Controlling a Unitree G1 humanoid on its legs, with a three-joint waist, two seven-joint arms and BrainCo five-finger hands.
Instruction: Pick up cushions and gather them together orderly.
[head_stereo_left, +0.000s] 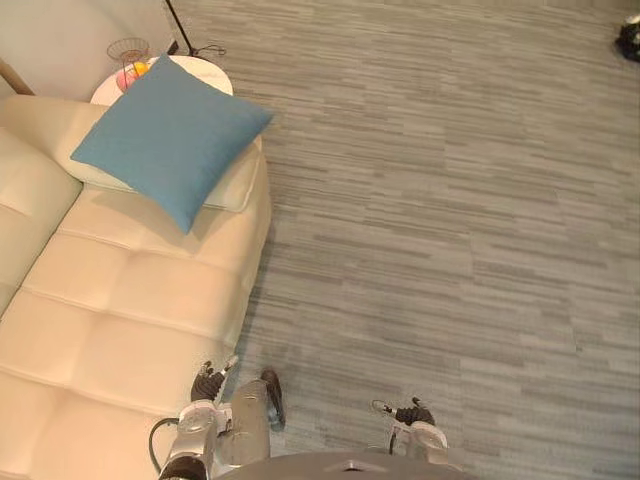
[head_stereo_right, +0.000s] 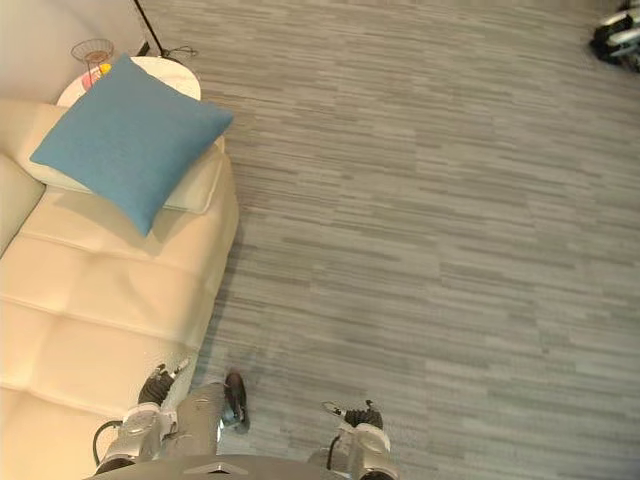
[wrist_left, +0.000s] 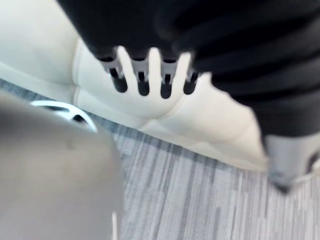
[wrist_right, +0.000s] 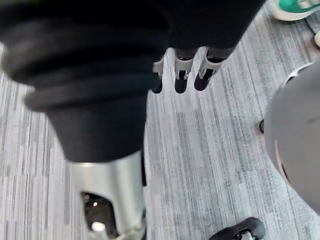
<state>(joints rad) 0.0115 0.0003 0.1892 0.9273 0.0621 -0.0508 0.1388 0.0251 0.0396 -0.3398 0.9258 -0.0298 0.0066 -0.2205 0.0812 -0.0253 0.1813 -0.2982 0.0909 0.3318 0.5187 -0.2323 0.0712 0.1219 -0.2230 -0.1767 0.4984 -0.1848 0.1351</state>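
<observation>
A blue square cushion (head_stereo_left: 170, 135) lies tilted at the far end of the cream sofa (head_stereo_left: 130, 310), at the upper left. It rests on a cream cushion (head_stereo_left: 235, 180) against the sofa's arm. My left hand (head_stereo_left: 207, 385) hangs low by the sofa's front edge, far from the cushions. In the left wrist view its fingers (wrist_left: 144, 75) are straight and hold nothing. My right hand (head_stereo_left: 412, 415) hangs over the grey floor at the bottom. Its fingers (wrist_right: 181, 75) are straight and empty.
A round white side table (head_stereo_left: 205, 70) stands behind the sofa's arm with a wire basket (head_stereo_left: 128, 50) of fruit on it. A thin black stand (head_stereo_left: 180, 28) rises beside it. A dark object (head_stereo_left: 630, 40) lies at the top right. A person's green shoe (wrist_right: 295, 7) is nearby.
</observation>
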